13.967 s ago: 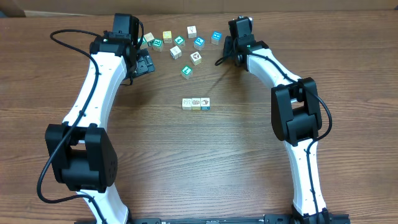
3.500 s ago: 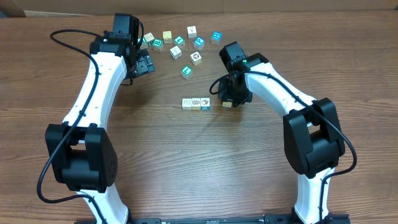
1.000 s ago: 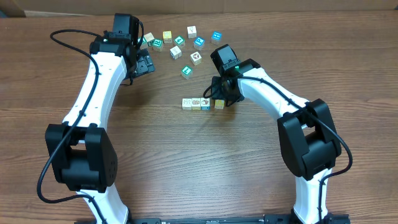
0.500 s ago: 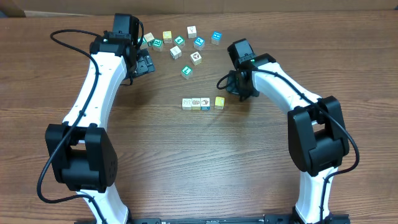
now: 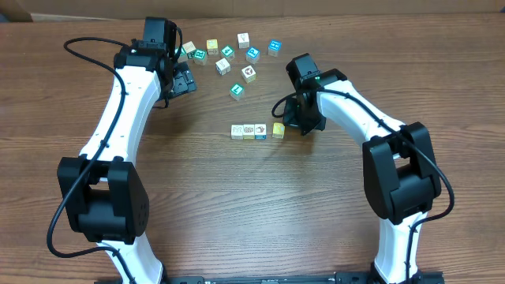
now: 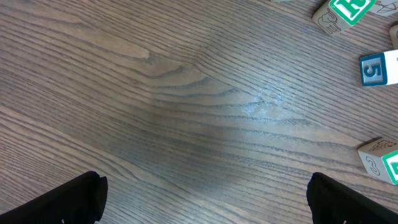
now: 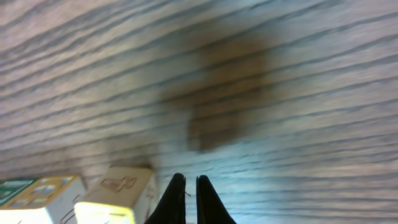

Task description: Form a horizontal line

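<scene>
The horizontal line (image 5: pixel 248 131) is three touching cubes, white, pale yellow-green and white with a blue edge, in mid-table. A yellow cube (image 5: pixel 278 129) stands just to its right, with a thin gap showing from overhead. My right gripper (image 5: pixel 298 124) is shut and empty, low over the table just right of the yellow cube. In the right wrist view the shut gripper (image 7: pixel 189 182) sits beside the yellow cube (image 7: pixel 115 193), with the line's end cube (image 7: pixel 37 196) at the lower left. My left gripper (image 5: pixel 184 79) is open and empty; the left wrist view (image 6: pixel 208 202) shows bare wood between its fingers.
Several loose cubes (image 5: pixel 237 91), many with teal faces, lie scattered at the back of the table between the two arms. At least five of them show at the right edge of the left wrist view (image 6: pixel 378 67). The table's far edge runs behind them.
My right gripper carried the yellow cube from the back of the table, let go of it beside the line, drew back to the right and closed. The left arm has not moved.
</scene>
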You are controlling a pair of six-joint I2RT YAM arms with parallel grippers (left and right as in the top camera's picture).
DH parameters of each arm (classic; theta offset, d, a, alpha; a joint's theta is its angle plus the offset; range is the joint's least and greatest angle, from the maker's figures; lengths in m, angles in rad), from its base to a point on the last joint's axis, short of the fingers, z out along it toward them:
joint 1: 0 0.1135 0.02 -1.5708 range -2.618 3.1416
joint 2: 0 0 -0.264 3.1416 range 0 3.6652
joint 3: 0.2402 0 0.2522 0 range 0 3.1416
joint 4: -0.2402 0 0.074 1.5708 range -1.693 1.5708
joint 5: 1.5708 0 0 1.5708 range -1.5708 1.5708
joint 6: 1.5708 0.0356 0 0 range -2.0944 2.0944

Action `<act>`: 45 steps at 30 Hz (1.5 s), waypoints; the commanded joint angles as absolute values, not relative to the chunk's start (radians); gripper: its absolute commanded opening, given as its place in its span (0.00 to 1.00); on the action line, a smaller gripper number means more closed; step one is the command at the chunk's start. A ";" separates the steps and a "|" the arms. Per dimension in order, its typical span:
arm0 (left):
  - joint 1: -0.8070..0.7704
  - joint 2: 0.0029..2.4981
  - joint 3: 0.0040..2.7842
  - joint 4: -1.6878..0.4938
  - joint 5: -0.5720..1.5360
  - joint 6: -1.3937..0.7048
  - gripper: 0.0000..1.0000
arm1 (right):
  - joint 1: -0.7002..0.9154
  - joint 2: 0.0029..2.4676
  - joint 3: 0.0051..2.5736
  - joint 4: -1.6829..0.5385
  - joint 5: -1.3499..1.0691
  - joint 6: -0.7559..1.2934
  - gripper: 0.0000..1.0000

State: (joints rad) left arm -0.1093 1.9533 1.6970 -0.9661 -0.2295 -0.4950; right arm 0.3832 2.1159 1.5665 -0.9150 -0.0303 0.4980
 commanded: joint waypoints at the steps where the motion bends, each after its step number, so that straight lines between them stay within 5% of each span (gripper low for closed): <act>1: -0.112 1.966 1.721 -0.968 -0.243 -0.494 1.00 | 0.403 2.078 1.558 -0.912 -0.055 0.501 0.04; 45: -0.112 1.966 1.721 -0.968 -0.243 -0.494 1.00 | 0.420 2.078 1.558 -0.898 -0.148 0.496 0.04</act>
State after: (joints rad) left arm -0.1093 1.9533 1.6970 -0.9661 -0.2291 -0.4946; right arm 0.4149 2.1159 1.5665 -0.9047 -0.1421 0.4973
